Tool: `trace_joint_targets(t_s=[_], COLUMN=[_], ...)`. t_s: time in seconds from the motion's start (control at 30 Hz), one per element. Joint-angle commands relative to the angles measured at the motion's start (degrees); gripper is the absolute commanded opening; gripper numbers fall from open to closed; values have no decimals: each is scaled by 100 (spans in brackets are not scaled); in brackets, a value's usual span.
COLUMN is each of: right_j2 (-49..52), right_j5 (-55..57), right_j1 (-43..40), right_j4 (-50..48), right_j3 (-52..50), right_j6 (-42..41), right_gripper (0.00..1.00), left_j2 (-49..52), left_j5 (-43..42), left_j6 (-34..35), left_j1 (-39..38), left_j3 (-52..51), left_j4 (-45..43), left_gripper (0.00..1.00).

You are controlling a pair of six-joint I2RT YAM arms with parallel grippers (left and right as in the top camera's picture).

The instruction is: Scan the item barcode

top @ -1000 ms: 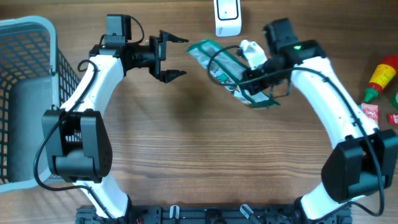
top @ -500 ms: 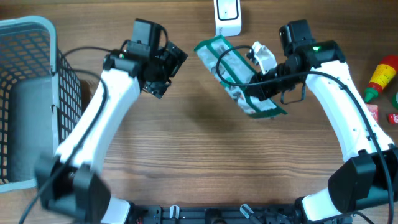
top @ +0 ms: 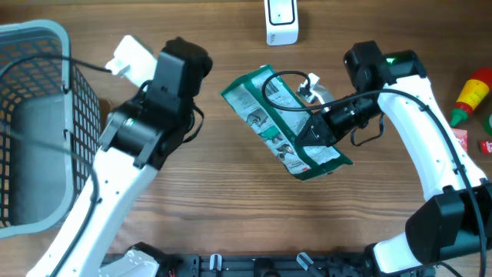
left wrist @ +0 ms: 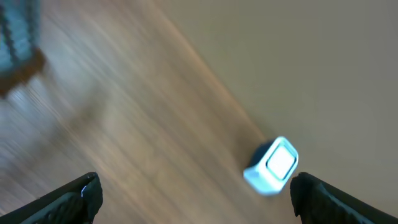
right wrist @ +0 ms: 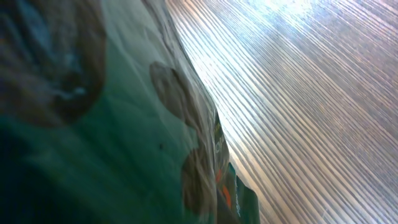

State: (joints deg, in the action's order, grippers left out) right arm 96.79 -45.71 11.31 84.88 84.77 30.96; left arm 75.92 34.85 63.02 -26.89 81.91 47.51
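**Item: packet** [top: 280,131], green and white, printed. Location: lifted over the middle of the table [top: 231,223], tilted, on the near side of the scanner [top: 281,21] and apart from it.

**Right gripper** [top: 314,137]: clamped on the packet's right-hand edge; the rest of the packet hangs free to the left.

**Left gripper** [left wrist: 199,196]: fingers spread wide, nothing between them; its camera looks at the scanner [left wrist: 272,165].

**Risks (judged):**
- Held by one edge only, the packet may swing or slip out during a quick turn.
- The barcode may face away from the scanner window, so no read.
- A black cable loops across the packet's far end and could snag it.
- The raised left arm is near the packet's left end; contact could knock it askew.

**Not legible:**
- Barcode: small, on the packet's upward face near its far end.
- Right wrist view: half filled by blurred packet; fingers not seen.
- Left wrist view: motion-blurred.
- Left gripper is hidden under its own arm from overhead.
- Basket [top: 31,46], far left, and sauce bottle [top: 470,96], far right: both cut off by the frame.
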Motion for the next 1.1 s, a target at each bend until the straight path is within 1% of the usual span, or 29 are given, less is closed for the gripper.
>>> trace_joint_targets(t_s=[0.0,0.17,0.23,0.27,0.3,0.33,0.47,0.53,0.6,0.63,0.7,0.83,0.9,0.97,1.07], right_j2=[-125,-125,-125,-122,-122,-122,-122,-122,-122,-122,-122,-122,-122,-122,-122], right_j5=[-455,-509,-275,31,223,496,2011,2839,3595,4221,4940,5777,6146,6286,6284], right_j1=[7,7,7,7,7,7,9,7,7,7,7,7,7,7,7], right_j4=[57,50,-90,-258,-407,-654,-1685,-1945,-2004,-1950,-1683,-1204,-1121,-1285,-2057], right_j3=[-13,-13,-13,-13,-13,-15,-15,-15,-15,-15,-15,-15,-15,-15,-15], right_j6=[448,688,684,555,411,90,-1405,-1930,-2350,-2710,-2992,-3515,-3823,-3956,-4013], right_gripper=[5,4,4,4,4,4,4,5,4,4,4,4,4,4,4], left_j2=[-382,-562,-575,-575,-575,-575,-575,-575,-575,-575,-573,-573,-573,-573,-573], left_j5=[946,1005,1005,1005,1005,1003,1003,1003,1001,1003,1001,1001,1001,1001,999], left_j6=[-70,-74,-114,-114,-116,-114,-114,-114,-114,-116,-116,-114,-114,-114,-114], left_j1=[-22,-22,-22,-22,-22,-22,-22,-22,-22,-22,-22,-22,-22,-22,-22], left_j3=[15,15,15,15,15,15,15,15,15,15,15,15,15,15,15], left_j4=[52,83,81,83,87,109,175,214,282,319,372,446,472,472,470], left_gripper=[100,100,100,100,100,100,100,100,100,100,100,100,100,100,100])
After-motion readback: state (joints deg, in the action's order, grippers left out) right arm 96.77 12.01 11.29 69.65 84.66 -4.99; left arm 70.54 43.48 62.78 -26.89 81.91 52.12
